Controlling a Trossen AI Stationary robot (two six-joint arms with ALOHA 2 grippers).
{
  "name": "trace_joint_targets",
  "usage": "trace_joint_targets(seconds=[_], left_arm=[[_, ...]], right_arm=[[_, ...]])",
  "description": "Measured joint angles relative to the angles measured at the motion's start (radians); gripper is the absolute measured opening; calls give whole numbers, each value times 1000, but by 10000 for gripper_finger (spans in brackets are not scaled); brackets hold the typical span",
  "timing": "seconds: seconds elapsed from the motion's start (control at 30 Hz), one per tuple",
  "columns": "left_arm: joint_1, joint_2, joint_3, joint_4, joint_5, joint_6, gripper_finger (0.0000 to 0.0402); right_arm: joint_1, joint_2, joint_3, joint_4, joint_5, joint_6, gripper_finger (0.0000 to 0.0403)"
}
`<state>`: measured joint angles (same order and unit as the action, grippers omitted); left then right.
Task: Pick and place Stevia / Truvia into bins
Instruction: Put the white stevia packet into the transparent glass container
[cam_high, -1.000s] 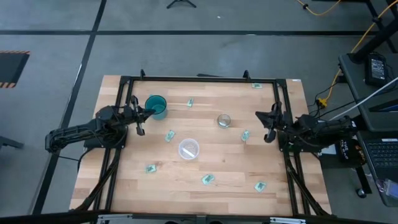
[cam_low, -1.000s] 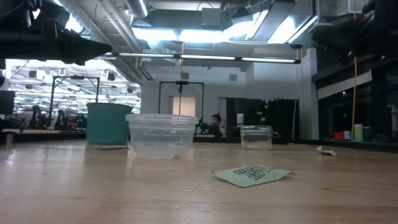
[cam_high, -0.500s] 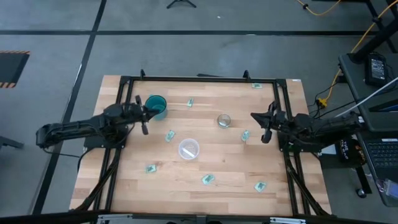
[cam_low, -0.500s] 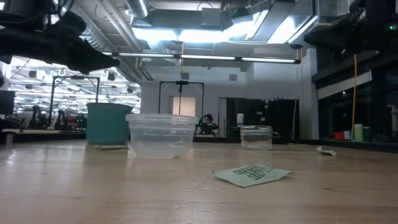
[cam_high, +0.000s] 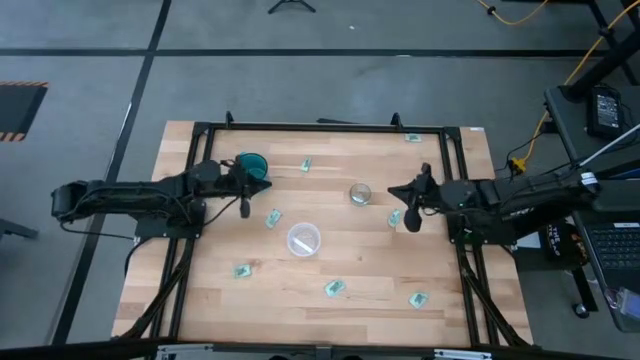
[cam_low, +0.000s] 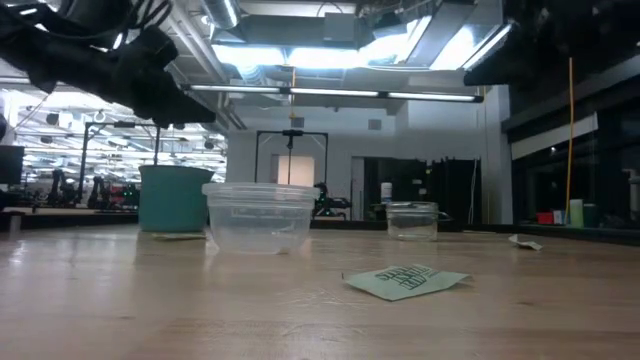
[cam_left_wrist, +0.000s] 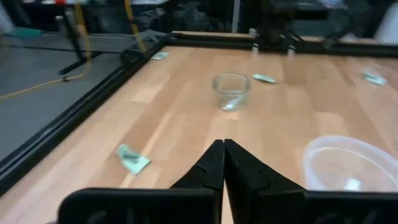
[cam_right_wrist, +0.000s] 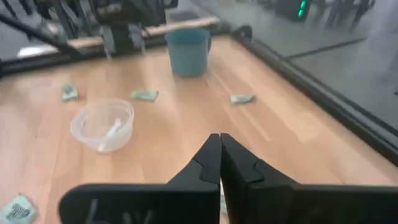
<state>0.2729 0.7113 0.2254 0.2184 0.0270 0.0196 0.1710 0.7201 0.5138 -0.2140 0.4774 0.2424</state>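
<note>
Left gripper (cam_high: 244, 205) hangs beside the teal cup (cam_high: 253, 165), right gripper (cam_high: 411, 222) near the glass cup (cam_high: 360, 194); both jaws closed, empty.

You have seven sweetener packets (cam_high: 334, 288) on the table (cam_high: 450, 320), one at its far right corner, and three cups: teal (cam_high: 252, 163), clear glass (cam_high: 360, 193), whitish (cam_high: 303, 240).

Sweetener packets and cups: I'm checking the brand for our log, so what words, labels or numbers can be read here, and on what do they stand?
Nearest packet, low view: dark green print, too blurred to read.
Other packets, e.g.: print too small to read.
Teal cup, clear glass, wide translucent cup: no label visible.
Nothing legible anywhere else in these views.
</note>
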Motion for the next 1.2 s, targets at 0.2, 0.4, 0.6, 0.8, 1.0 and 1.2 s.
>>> trace_joint_targets(seconds=[0.2, 0.4, 0.6, 0.8, 1.0, 1.2], left_arm=[[-78, 95, 63, 4, 29, 62, 4], [-172, 147, 103, 4, 30, 110, 4], [-235, 174, 117, 89, 10, 124, 4], [-246, 194, 117, 155, 8, 135, 4], [-229, 195, 117, 154, -13, 194, 4], [-193, 195, 117, 160, -13, 221, 4]], right_arm=[[60, 164, 78, -10, -2, -2, 2], [139, 258, 145, -145, 0, 181, 2], [199, 347, 258, -329, 21, 330, 1], [218, 422, 366, -570, 53, 436, 2], [218, 433, 384, -705, 54, 517, 3], [205, 433, 380, -725, 54, 570, 35]])
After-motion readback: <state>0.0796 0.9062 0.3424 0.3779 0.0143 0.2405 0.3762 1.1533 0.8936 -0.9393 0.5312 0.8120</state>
